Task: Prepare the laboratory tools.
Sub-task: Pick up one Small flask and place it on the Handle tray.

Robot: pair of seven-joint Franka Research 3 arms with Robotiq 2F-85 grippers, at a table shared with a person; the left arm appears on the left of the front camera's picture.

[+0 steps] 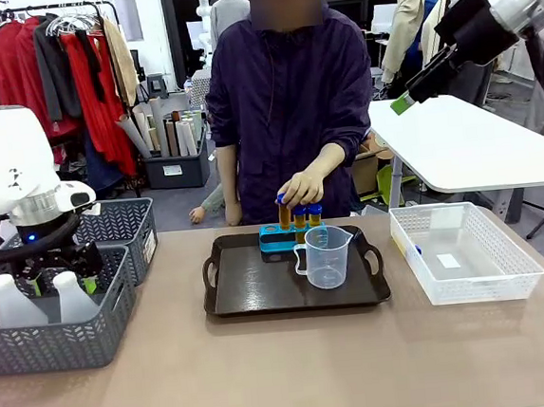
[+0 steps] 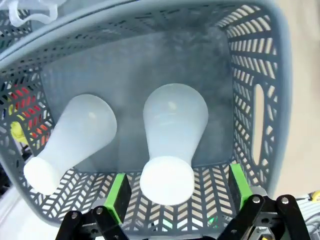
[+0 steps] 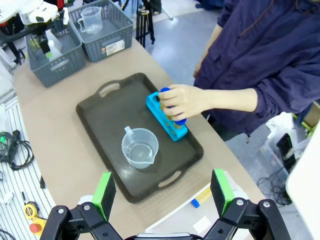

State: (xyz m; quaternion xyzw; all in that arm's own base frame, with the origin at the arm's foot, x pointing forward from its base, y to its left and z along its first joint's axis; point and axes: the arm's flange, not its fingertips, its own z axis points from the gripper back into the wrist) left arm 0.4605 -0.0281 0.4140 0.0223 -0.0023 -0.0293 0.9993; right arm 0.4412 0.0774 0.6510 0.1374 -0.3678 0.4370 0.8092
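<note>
The bare front strip of the table [image 1: 268, 375] is lying open along its near edge. The dark tray [image 1: 252, 296] is sitting mid-table with its left half free. At the table's left edge the left gripper [image 2: 177, 192] is hanging in the grey woven basket [image 1: 56, 351], its fingers spread wide on either side of a conical flask [image 2: 172, 135] and clear of it. The right gripper [image 3: 164, 192] is hovering high, spread and empty. The measuring beaker [image 1: 324, 256] is standing near the tray's right handle. At the tray's far rim the person's hand [image 1: 301, 189] is pinching one of the tubes [image 1: 299, 217] in the blue rack [image 1: 275, 239].
</note>
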